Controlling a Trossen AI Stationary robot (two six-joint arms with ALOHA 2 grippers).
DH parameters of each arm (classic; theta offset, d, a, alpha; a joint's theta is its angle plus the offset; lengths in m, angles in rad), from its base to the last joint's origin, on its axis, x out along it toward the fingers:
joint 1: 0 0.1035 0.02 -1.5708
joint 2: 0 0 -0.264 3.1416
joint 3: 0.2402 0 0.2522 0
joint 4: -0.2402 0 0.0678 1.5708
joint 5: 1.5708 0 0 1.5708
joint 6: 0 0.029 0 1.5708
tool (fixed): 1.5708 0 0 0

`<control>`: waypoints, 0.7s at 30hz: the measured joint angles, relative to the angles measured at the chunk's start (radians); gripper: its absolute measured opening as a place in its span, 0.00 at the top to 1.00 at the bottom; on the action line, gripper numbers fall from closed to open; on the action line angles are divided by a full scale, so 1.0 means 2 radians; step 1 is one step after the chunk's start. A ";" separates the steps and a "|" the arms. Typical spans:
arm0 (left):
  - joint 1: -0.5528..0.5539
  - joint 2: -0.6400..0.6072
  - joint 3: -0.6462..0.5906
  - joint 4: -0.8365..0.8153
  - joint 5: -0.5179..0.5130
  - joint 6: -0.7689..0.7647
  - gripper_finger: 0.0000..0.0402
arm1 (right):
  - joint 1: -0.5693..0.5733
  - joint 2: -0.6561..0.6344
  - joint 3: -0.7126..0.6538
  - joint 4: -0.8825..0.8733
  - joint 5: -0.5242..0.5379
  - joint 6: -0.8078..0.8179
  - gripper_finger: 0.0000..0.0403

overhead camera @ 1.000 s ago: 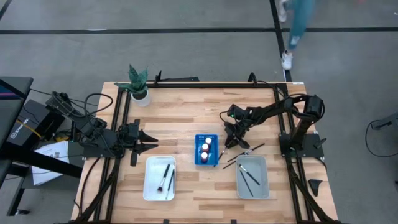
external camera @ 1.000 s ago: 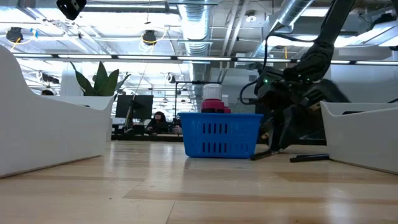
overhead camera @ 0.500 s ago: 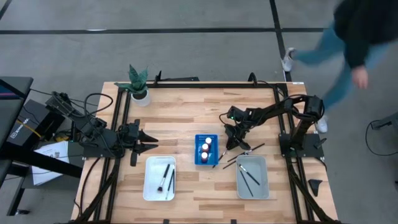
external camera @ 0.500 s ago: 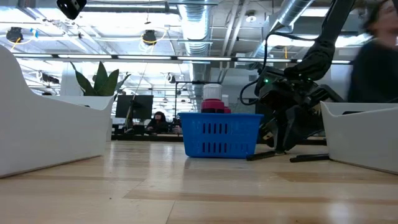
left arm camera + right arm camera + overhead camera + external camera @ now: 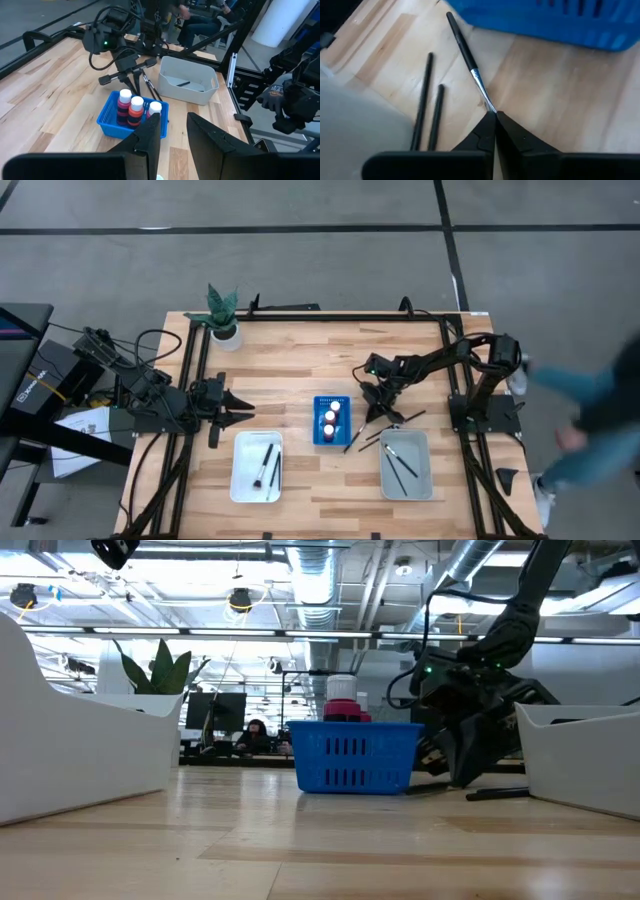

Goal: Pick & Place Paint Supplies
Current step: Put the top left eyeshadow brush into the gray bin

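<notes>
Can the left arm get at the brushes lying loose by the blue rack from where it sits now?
Probably not easily: the left end effector waits near the left edge, and the blue rack stands between it and the loose brushes.

Seen from above, the rack (image 5: 332, 422) sits mid-counter (image 5: 300, 360) with bottles (image 5: 330, 418) in it; loose brushes (image 5: 400, 423) lie at its three o'clock, one tray (image 5: 256, 468) at seven, another tray (image 5: 406, 465) at four.

Two black jointed robot arms with loose black cables; the right arm (image 5: 440, 362) carries a small green light (image 5: 427, 669) near its wrist.
</notes>
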 joint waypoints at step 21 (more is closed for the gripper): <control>0.000 0.000 0.000 0.000 0.000 0.001 0.77 | 0.000 -0.088 0.004 -0.080 -0.005 -0.048 1.00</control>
